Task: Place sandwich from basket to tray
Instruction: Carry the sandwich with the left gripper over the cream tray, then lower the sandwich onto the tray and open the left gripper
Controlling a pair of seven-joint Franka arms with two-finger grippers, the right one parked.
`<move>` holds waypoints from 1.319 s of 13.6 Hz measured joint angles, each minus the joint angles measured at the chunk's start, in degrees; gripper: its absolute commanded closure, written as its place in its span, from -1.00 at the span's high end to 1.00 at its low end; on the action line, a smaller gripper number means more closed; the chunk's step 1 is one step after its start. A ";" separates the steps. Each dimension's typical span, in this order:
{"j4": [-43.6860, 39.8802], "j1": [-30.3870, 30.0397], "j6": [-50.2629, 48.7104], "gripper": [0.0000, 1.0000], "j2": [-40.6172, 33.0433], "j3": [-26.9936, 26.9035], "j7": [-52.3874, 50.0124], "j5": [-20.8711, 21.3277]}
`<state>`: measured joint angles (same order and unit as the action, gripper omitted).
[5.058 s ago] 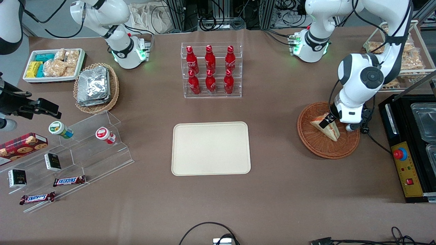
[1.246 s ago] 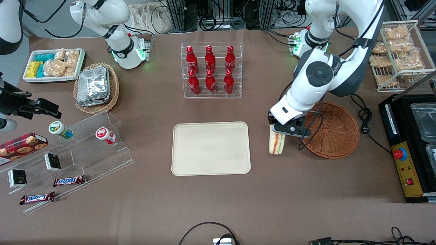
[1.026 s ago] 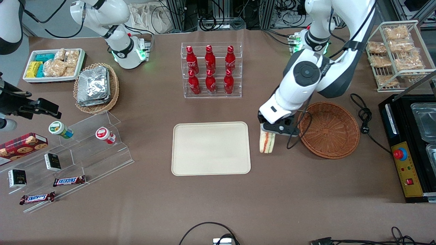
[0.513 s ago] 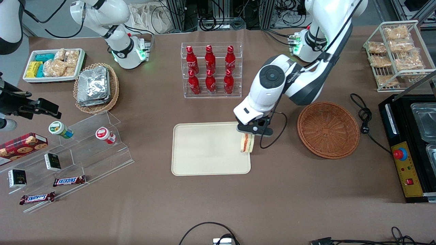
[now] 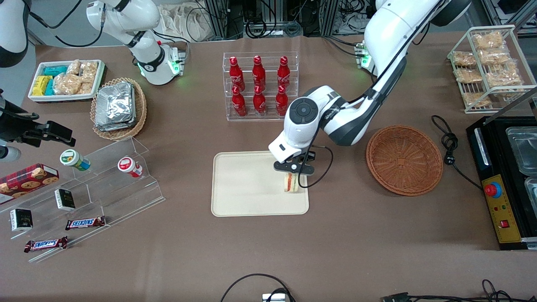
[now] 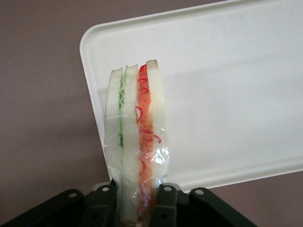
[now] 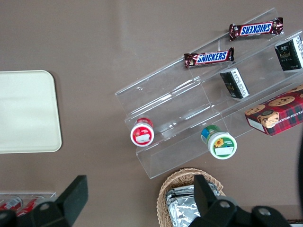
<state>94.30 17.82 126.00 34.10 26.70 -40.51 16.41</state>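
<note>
Front view. One sandwich, gripped by the gripper of the working arm. It hangs over the tray, above the tray's part nearest the basket, and I judge it not yet set down. The sandwich hangs with its cut edge facing up toward the camera, bread slices on edge; probably because the fingers pinch it across the two bread faces, the only flat surfaces a two-finger grasp can squeeze. One tray, nothing lying on its surface. One reddish-brown basket, nothing in it, well apart from the tray toward the working arm's end of the table. Six red bottles in a clear rack, farther from the camera than the tray.

Left wrist view. Gripper clamped on the sandwich: one dark finger against each outer bread slice. The wedge points away from the camera, wrapped in clear film, green and red filling showing between three pale slices. The tray lies under the tip half of the sandwich; the gripped end is over the tray too. Judged: carry a little farther inward over the tray, then lower.

Right wrist view. Tray corner visible, bare. Two Snickers bars on clear steps, two small round tubs, two dark small boxes, one cookie box.
</note>
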 measured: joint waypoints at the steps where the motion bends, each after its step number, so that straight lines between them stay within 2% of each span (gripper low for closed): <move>1: -0.67 0.26 0.00 -0.51 1.04 0.00 -0.09 0.02; 6: -2.56 1.16 0.00 -0.50 4.76 -0.07 -0.84 0.35; 10: -2.66 2.05 0.00 -0.50 6.70 -0.08 -4.76 5.31; 13: -2.76 2.22 0.01 -0.46 7.65 -0.12 -5.75 6.26; 15: -2.85 2.22 0.01 -0.29 8.08 -0.18 -5.77 6.28; 16: -2.98 2.22 0.01 -0.09 8.21 -0.17 -5.77 6.29; 18: -3.03 2.22 0.01 0.74 8.26 -0.17 -5.81 6.30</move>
<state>91.26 20.04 126.01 42.36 26.52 -46.32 22.71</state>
